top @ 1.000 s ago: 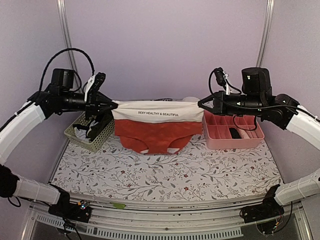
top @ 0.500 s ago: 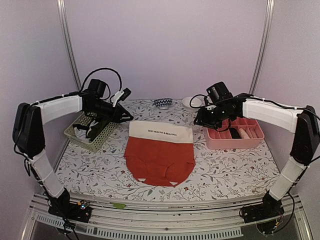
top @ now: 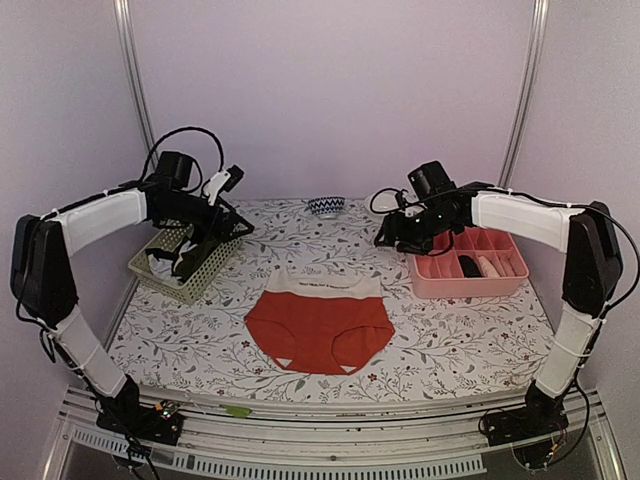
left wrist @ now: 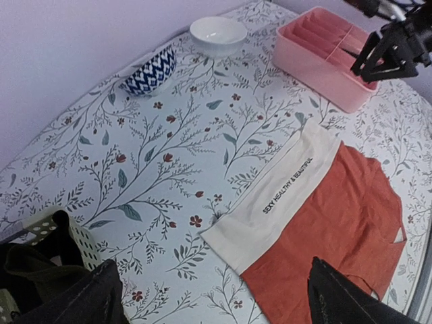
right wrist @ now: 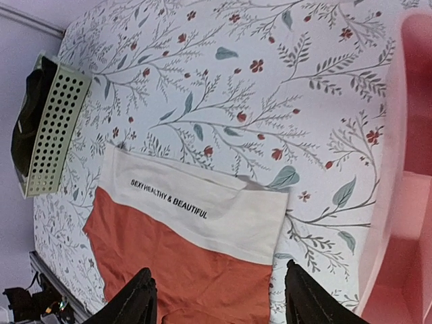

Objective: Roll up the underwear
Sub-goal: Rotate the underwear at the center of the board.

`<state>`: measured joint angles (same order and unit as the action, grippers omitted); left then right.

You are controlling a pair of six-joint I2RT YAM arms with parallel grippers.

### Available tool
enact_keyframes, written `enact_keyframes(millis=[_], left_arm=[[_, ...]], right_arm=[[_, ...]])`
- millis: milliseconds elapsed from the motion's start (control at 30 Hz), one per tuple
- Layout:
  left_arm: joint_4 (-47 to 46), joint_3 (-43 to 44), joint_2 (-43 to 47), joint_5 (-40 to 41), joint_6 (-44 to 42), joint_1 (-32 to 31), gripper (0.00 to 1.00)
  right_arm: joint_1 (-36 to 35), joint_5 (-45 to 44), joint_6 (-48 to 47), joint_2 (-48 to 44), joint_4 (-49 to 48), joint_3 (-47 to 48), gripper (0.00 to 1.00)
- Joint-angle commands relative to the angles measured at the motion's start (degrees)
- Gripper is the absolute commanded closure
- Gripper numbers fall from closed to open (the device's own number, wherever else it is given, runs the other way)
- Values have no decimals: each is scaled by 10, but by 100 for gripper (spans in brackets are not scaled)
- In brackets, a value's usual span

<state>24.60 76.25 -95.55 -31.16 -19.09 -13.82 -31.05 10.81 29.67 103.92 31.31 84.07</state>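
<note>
Nearby, basket (top: 196,276) and tray (top: 462,288) flank the flat red-orange underwear (top: 320,328)

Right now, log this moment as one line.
red-orange underwear: flat on table, unrolled | left gripper: open, empty | right gripper: open, empty

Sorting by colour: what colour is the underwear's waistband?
Waistband is cream-white with black lettering; best in left wrist view.

Underwear (top: 320,335) red-orange with cream band; table (top: 470,345) white, sprigged with leaves; bowl (left wrist: 150,73) blue-white zigzag; cloth (left wrist: 27,273) in basket (top: 197,277) dark, perhaps black.
</note>
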Motion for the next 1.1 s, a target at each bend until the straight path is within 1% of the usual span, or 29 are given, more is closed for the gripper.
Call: enact_keyframes(millis=[0,67,100,133,167,200,267,300,367,467,533,600,733,767,933,967,1033,1067], left_arm=[[-97,-46,89,-69,48,17,4],[-139,-83,115,-32,109,18,4],[-130,-93,120,-40,111,18,4],[-100,-89,115,-77,68,20,4],[-46,-77,102,-118,18,19,4],[10,-63,85,-139,-26,13,4],[88,-50,56,-138,-66,-8,4],[104,-59,50,-130,-81,-19,4],[85,-94,50,-94,-88,-39,4],[65,-127,38,-47,-106,-76,13],[64,-128,17,-23,-112,-99,22],[67,-124,-10,-16,-107,-116,30],[62,-116,-63,-1,-89,-124,51],[62,-114,-78,5,-88,-124,54],[52,-115,-112,55,-86,-124,59],[49,-116,-117,73,-83,-124,61],[44,-116,-129,110,-74,-122,68],[44,-114,-136,125,-71,-120,69]], right_arm=[[-10,111,-44,-16,-29,-18,36],[-19,130,-57,-9,-25,-18,37],[-22,139,-63,-3,-22,-19,38],[-24,148,-71,8,-18,-18,39],[-26,155,-75,18,-13,-15,40],[-29,162,-78,26,-10,-15,42],[-35,170,-81,44,-12,-14,43],[-37,174,-81,54,-14,-12,45],[-42,176,-82,76,-17,-6,50],[-44,174,-82,110,-17,11,58],[-44,172,-82,130,-19,21,62],[-44,166,-82,151,-19,30,65],[-40,134,-87,184,-1,46,72],[-37,124,-87,187,3,42,74],[-22,99,-86,183,13,10,80],[-21,95,-88,184,19,7,80],[-21,85,-93,186,31,3,80],[-21,81,-93,186,38,0,80]])
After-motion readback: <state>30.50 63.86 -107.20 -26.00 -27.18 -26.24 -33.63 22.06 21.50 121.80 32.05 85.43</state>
